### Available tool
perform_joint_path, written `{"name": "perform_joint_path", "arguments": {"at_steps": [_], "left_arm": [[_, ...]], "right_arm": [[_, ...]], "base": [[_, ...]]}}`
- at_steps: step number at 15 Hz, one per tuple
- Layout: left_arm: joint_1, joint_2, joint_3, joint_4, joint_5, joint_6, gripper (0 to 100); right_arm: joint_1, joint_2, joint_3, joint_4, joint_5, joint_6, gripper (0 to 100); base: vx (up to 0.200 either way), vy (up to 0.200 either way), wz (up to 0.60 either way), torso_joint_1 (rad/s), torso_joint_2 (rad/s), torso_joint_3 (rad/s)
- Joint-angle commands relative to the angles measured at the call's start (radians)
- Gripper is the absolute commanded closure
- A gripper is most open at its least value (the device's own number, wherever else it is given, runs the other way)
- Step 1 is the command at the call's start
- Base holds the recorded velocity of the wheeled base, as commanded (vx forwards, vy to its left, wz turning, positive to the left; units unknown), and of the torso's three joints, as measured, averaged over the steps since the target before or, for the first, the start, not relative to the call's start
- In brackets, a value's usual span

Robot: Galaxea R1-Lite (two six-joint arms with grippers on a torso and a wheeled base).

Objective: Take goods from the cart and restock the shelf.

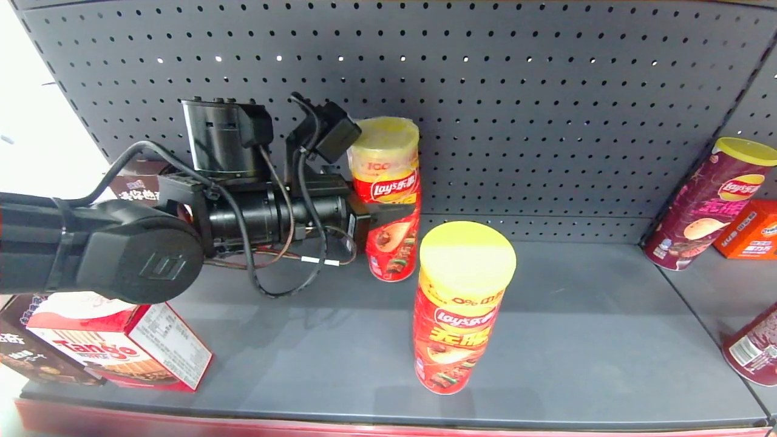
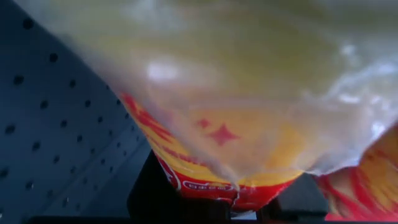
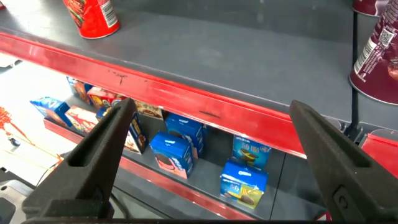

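I see a grey shelf with a red front lip and a pegboard back. One red can stands upright near the middle of the board, towards the front edge. My left gripper holds a rear red can close to the back edge, just left of centre. At the front left corner lies a Tango box, touching a dark box at the left edge. Past the seam on the right, a purple can leans by the back, with an orange box just beside it.
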Motion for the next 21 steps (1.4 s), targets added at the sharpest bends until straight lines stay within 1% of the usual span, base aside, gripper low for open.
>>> {"name": "perform_joint_path", "arguments": {"at_steps": [1, 2, 3, 8, 12, 14, 21], "left_arm": [[-0.005, 0.059, -0.048, 0.019, -0.001, 0.019, 100], [-0.008, 0.078, -0.067, 0.034, -0.003, 0.044, 100], [-0.011, 0.09, -0.079, 0.034, -0.004, 0.049, 100], [-0.037, 0.139, -0.133, 0.034, -0.003, 0.05, 100], [-0.062, 0.167, -0.156, 0.025, -0.001, 0.049, 100], [-0.065, 0.174, -0.173, 0.025, -0.001, 0.049, 100], [-0.071, 0.193, -0.17, 0.02, 0.0, 0.053, 100]], "right_arm": [[0.0, 0.002, 0.0, 0.0, 0.001, 0.0, 0], [0.002, 0.002, 0.0, 0.0, 0.001, 0.0, 0], [0.0, 0.002, 0.0, 0.0, -0.001, 0.0, 0], [0.0, 0.002, 0.0, 0.0, 0.001, 0.0, 0], [0.0, 0.002, 0.0, 0.0, 0.001, 0.0, 0], [0.0, 0.002, 0.0, 0.0, 0.001, 0.0, 0], [0.0, 0.002, 0.0, 0.0, -0.001, 0.0, 0]], "base": [[0.0, 0.0, 0.0, 0.0, 0.0, 0.0], [0.0, 0.0, 0.0, 0.0, 0.0, 0.0], [0.0, 0.0, 0.0, 0.0, 0.0, 0.0], [0.0, 0.0, 0.0, 0.0, 0.0, 0.0], [0.0, 0.0, 0.0, 0.0, 0.0, 0.0], [0.0, 0.0, 0.0, 0.0, 0.0, 0.0], [0.0, 0.0, 0.0, 0.0, 0.0, 0.0]]}}
